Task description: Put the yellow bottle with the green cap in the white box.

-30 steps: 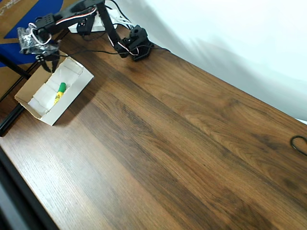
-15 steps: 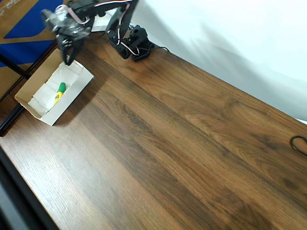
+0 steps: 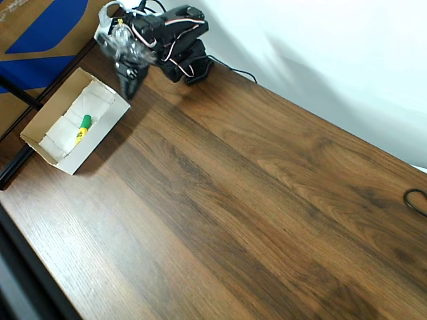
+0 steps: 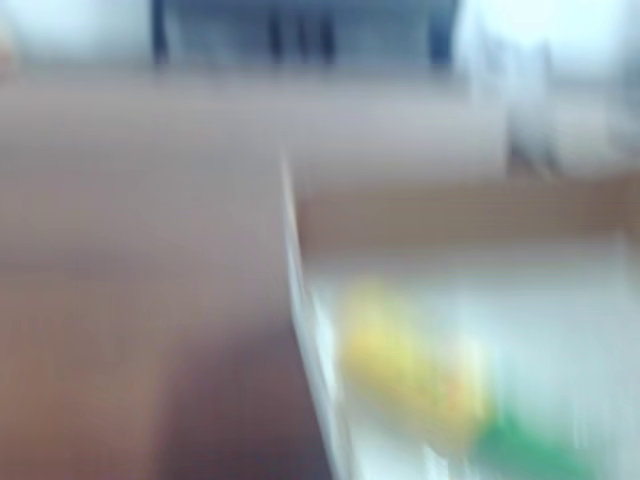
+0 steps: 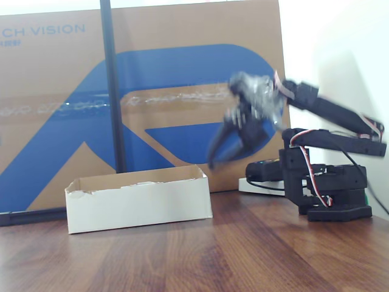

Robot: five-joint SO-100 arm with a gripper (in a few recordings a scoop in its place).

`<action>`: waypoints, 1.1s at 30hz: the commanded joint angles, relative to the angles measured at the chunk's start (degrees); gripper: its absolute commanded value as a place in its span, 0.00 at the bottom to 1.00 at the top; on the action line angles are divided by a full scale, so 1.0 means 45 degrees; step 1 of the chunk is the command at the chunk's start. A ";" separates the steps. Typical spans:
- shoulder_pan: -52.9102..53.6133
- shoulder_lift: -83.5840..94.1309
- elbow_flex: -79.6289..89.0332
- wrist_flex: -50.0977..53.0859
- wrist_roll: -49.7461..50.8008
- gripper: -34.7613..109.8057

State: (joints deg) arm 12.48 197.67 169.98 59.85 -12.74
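On a dark wood-grain table (image 3: 253, 200), the yellow bottle with the green cap (image 3: 82, 129) lies on its side inside the white box (image 3: 93, 143), seen from overhead among the folded white dividers with its cap pointing toward the far end of the tray. The black arm is folded near its base at the table's back edge, and its gripper (image 3: 128, 83) hangs in the air just past the box's far right corner, clear of the rim and touching nothing. Motion blur smears the claw in the fixed view (image 5: 226, 141), where it hovers above and to the right of the box, and whether the jaws stand open or closed cannot be told. The blurred wrist view shows the bottle (image 4: 410, 365) as a yellow shape with a green end against the box's white floor. A large brown-and-blue cardboard sheet (image 5: 182, 85) stands behind the table.
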 commanded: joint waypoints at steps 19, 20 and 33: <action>-0.0098 0.1484 0.1504 0.4453 -0.0273 0.24; -0.0098 0.1484 0.1563 0.4629 -0.0352 0.24; -0.0098 0.1484 0.1641 0.6035 0.0273 0.24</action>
State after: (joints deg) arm 12.04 203.12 177.54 77.08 -11.07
